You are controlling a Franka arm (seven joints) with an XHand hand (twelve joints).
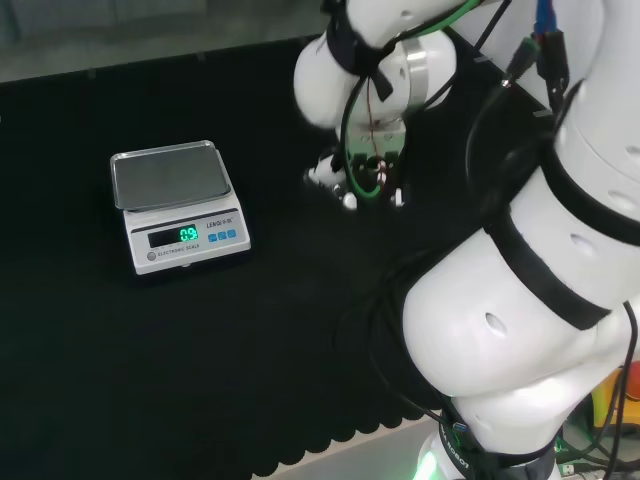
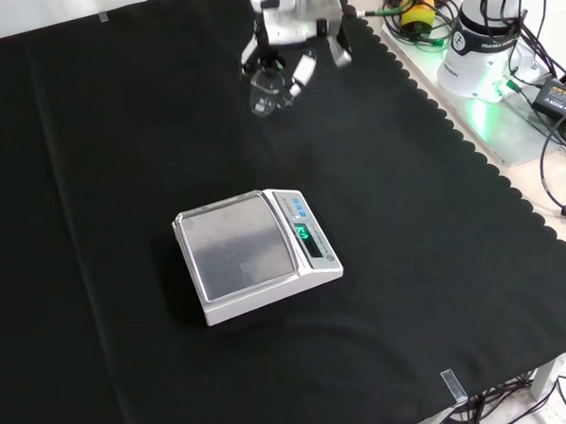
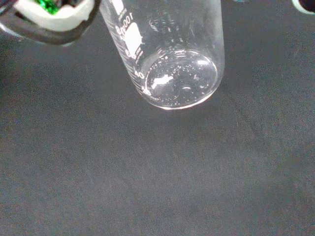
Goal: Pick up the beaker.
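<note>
Beaker (image 2: pixel 267 90) of clear glass is near the far edge of the black cloth (image 2: pixel 116 146) in the front view, well apart from the scale (image 2: pixel 252 253), so nothing crowds it. The hand (image 2: pixel 291 22) hangs right above it, fingers (image 2: pixel 303 72) down around its sides; whether they touch the glass I cannot tell. It looks empty.

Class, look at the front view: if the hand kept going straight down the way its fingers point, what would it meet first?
That depends on whether it already has hold of the clear glass beaker between its fingers, which I cannot tell: if so, the black cloth below; if not, the beaker itself. How far it would have to go is hard to judge.
</note>
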